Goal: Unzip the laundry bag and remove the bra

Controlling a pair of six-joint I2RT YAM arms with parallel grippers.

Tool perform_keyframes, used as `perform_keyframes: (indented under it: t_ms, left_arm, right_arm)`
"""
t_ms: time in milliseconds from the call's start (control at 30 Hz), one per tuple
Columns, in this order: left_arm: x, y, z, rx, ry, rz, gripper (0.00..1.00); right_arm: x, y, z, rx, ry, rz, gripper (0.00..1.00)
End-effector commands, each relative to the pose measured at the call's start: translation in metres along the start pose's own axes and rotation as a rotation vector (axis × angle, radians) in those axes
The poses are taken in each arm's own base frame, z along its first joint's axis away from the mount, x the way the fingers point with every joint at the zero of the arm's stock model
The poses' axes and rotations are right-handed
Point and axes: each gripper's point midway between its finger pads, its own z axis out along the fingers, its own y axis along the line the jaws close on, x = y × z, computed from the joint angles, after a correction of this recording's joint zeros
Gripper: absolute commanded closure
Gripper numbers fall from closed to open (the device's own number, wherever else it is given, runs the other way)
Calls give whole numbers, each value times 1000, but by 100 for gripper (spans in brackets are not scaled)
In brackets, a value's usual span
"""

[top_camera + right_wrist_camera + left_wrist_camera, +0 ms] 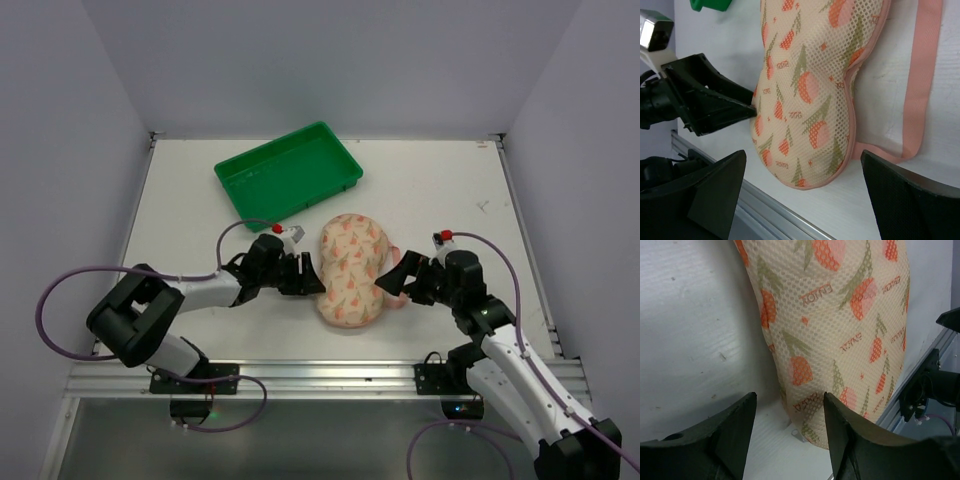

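Note:
The laundry bag (352, 270), a cream peanut-shaped mesh case with orange-pink print and pink trim, lies closed on the table between both grippers. My left gripper (316, 281) is at its left edge. In the left wrist view the left gripper (788, 407) is open, with the bag's (840, 330) lower rim and a small metal zip pull (799, 434) between the fingers. My right gripper (392, 282) stands wide open at the bag's right side. In the right wrist view the right gripper (802, 172) frames the bag's (810, 85) rounded end, beside the pink loop (926, 75). The bra is hidden.
A green plastic tray (288, 172) sits at the back left of the white table; its corner (710, 4) shows in the right wrist view. The aluminium rail (320, 375) runs along the table's near edge, a little in front of the bag's near end.

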Motion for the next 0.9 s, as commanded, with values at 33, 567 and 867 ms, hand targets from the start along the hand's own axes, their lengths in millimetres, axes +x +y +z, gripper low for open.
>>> perform_keyframes:
  t_ms: [33,567,867]
  left_arm:
    - [9,-10,5,105,26,-9,43]
    - [-27,-74,34,258,-27,-164,100]
    - [-67,-106,79,204,-109,-377,100]
  right_arm:
    - [0,11,0,-63,3,-7,1]
    - [-9,12,-6,-30,-11,-69,3]
    - [-28,18,-9,0,-96,-84,14]
